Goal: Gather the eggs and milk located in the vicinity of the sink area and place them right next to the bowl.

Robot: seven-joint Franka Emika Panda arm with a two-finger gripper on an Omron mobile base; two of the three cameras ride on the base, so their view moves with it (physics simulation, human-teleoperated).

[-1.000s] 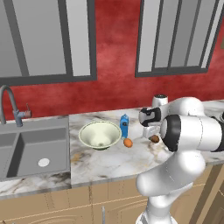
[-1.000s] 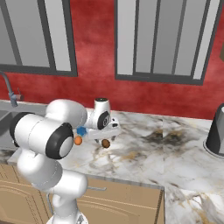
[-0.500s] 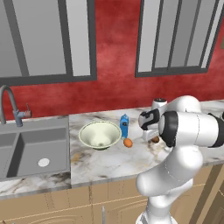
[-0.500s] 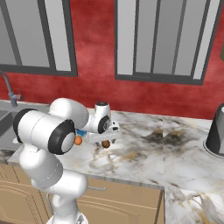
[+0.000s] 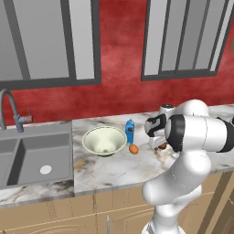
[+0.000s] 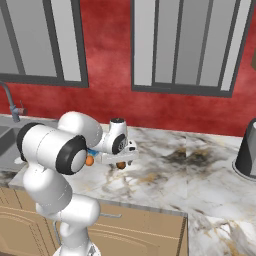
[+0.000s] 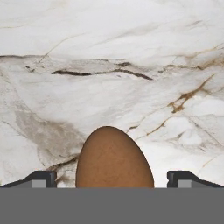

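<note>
The pale cream-green bowl [image 5: 104, 140] stands on the marble counter, right of the sink [image 5: 36, 153]. Close to the bowl's right rim are the blue milk carton [image 5: 130, 131] and the orange egg [image 5: 133, 149]. Farther right, the dark brown egg [image 7: 114, 158] lies on the counter, also seen under the hand [image 6: 120, 165]. My gripper [image 6: 122, 158] hangs just above that egg and is open. The two fingertips [image 7: 43, 178] stand on either side of the egg with a gap to each. The arm partly hides this egg in the left base view.
A curved grey faucet [image 5: 9, 107] rises behind the sink. A dark kettle [image 6: 247, 150] stands at the far right of the counter. The red wall with windows runs behind, and the counter's front edge is close below the arm.
The hand has come down slightly over the brown egg and the arm's elbow has shifted a little. The bowl, milk and orange egg have stayed put.
</note>
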